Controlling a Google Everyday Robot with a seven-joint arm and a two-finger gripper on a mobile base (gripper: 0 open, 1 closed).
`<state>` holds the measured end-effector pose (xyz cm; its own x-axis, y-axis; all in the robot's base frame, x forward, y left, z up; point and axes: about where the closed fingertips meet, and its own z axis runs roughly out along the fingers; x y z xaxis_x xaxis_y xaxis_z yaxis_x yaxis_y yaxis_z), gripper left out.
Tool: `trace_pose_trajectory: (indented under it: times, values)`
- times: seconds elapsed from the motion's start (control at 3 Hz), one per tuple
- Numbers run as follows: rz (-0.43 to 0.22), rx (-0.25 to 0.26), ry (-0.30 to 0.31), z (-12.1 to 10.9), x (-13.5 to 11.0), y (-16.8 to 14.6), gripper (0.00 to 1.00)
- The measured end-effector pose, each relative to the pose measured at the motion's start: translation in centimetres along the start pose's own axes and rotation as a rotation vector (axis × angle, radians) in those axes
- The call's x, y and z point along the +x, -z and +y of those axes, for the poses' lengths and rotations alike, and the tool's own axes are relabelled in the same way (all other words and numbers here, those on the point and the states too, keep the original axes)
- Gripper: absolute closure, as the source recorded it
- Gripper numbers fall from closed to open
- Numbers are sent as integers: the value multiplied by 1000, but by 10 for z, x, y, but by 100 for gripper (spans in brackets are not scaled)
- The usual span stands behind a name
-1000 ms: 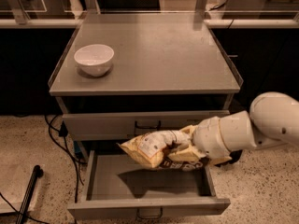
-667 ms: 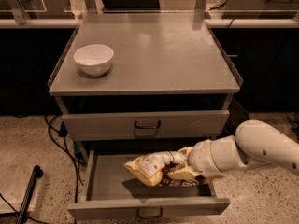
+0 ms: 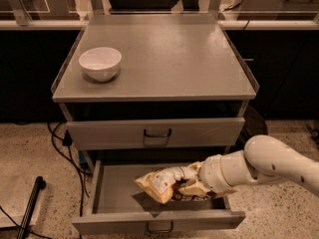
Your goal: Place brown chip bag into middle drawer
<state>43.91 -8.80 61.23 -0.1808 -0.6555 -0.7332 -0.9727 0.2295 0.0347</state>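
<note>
Dropped lower since the earlier frame: gripper (image 3: 195, 179) and brown chip bag (image 3: 162, 182) now sit inside the open middle drawer (image 3: 112, 198). Speckled floor (image 3: 30, 148); grey cabinet top (image 3: 169, 59); upper drawer (image 3: 199, 132) closed; white bowl (image 3: 100, 62) at top's left. Fingers clamped on bag's right end, bag tilted over drawer floor. Bag lettering unreadable.

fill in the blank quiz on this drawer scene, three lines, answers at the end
1. The white bowl stands on the ___ of the cabinet.
2. The end effector, reaching in over the middle drawer, grips the brown chip bag; that drawer is ___.
3. The upper drawer is ___.

Missing words: top; open; closed
</note>
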Motion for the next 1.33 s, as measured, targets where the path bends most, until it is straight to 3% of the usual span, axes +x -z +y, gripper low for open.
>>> trace_pose_trajectory:
  times: [0.67, 1.33]
  values:
    - [15, 15, 50, -20, 46, -53, 100]
    - [-31, 88, 129, -44, 62, -109, 100]
